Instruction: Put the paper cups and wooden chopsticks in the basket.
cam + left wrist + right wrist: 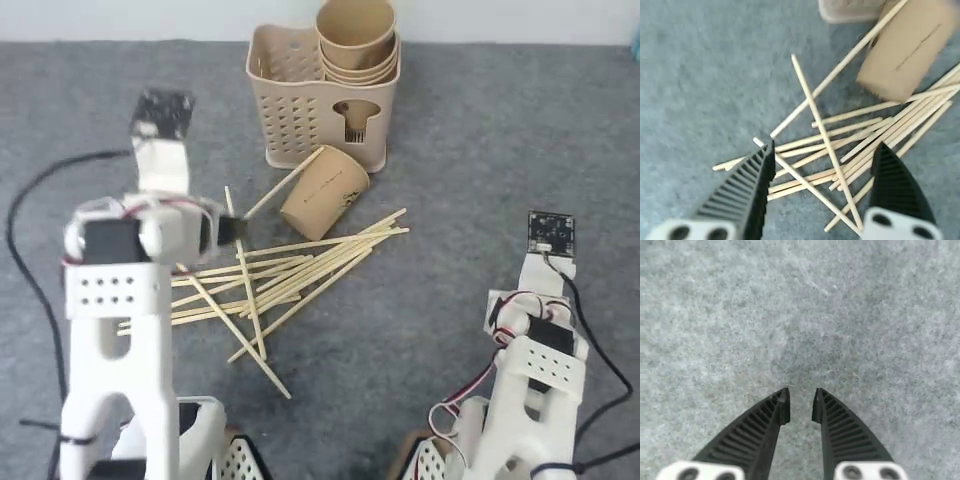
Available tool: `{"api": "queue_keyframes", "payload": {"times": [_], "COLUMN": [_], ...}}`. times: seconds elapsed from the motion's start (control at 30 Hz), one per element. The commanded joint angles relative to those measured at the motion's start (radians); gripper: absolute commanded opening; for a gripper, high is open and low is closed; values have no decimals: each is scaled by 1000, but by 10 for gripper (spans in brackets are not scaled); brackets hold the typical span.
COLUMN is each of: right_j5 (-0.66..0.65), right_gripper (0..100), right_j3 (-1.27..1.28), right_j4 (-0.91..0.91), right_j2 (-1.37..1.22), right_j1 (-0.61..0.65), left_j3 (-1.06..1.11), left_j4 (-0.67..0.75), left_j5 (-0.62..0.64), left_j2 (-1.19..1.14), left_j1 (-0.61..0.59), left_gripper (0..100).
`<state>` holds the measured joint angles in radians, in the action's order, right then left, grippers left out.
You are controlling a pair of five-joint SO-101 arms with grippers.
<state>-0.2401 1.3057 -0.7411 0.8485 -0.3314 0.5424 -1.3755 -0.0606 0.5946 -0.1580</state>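
Note:
Several wooden chopsticks (290, 275) lie criss-crossed on the grey carpet. A paper cup (325, 190) lies on its side just in front of the beige perforated basket (295, 120), which holds a stack of paper cups (355, 45). My left gripper (827, 147) hangs open above the near end of the chopsticks (840, 145), its jaws straddling several of them, with the fallen cup (907, 50) beyond. In the high view the left gripper (226, 232) sits at the pile's left side. My right gripper (800, 395) is shut but for a thin gap, over bare carpet, holding nothing.
The right arm (540, 350) stands folded at the front right, away from the pile. One chopstick (285, 182) leans against the fallen cup near the basket (845, 10). Black cables trail at the left (30, 200) and right edges.

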Motion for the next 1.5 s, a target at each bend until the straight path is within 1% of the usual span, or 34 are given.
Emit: {"api": "queue_keyframes", "payload": {"times": [0.0, 0.13, 0.2, 0.3, 0.43, 0.5, 0.6, 0.67, 0.73, 0.8, 0.93, 1.1, 1.17, 1.23, 1.3, 1.37, 1.47], "right_j5": [-15, -15, -15, -15, -17, -17, -17, -35, -51, -51, -55, -55, -55, -55, -55, -55, -55], "right_gripper": [95, 95, 95, 95, 95, 95, 95, 95, 95, 95, 95, 95, 95, 95, 95, 95, 95], "right_j3": [-8, -6, -6, -6, -5, -5, -3, -3, -3, -3, -3, -3, -3, -3, -3, -3, -3], "right_j4": [-7, -8, -8, -8, -10, -10, -12, -25, -28, -28, -28, -28, -28, -28, -28, -28, -28], "right_j2": [22, 22, 22, 22, 24, 27, 27, 30, 30, 30, 30, 30, 30, 30, 30, 30, 30], "right_j1": [53, 50, 48, 48, 48, 48, 47, 42, 39, 39, 39, 39, 39, 39, 39, 39, 39], "left_j3": [160, 251, 298, 346, 326, 288, 219, 174, 136, 102, 65, 61, 54, 51, 38, 16, -1], "left_j4": [106, 144, 207, 324, 404, 436, 462, 462, 460, 460, 460, 454, 422, 391, 367, 302, 249], "left_j5": [21, 92, 106, 138, 180, 193, 192, 192, 192, 192, 192, 193, 193, 195, 193, 193, 187], "left_j2": [110, 135, 106, 21, -129, -207, -336, -423, -499, -562, -640, -644, -643, -643, -641, -635, -591], "left_j1": [-5, -5, -5, 28, 91, 97, 94, 94, 94, 94, 100, 100, 100, 103, 110, 115, 117], "left_gripper": [290, 290, 290, 290, 283, 247, 156, 104, 80, 88, 136, 152, 146, 93, 2, 19, 12]}}
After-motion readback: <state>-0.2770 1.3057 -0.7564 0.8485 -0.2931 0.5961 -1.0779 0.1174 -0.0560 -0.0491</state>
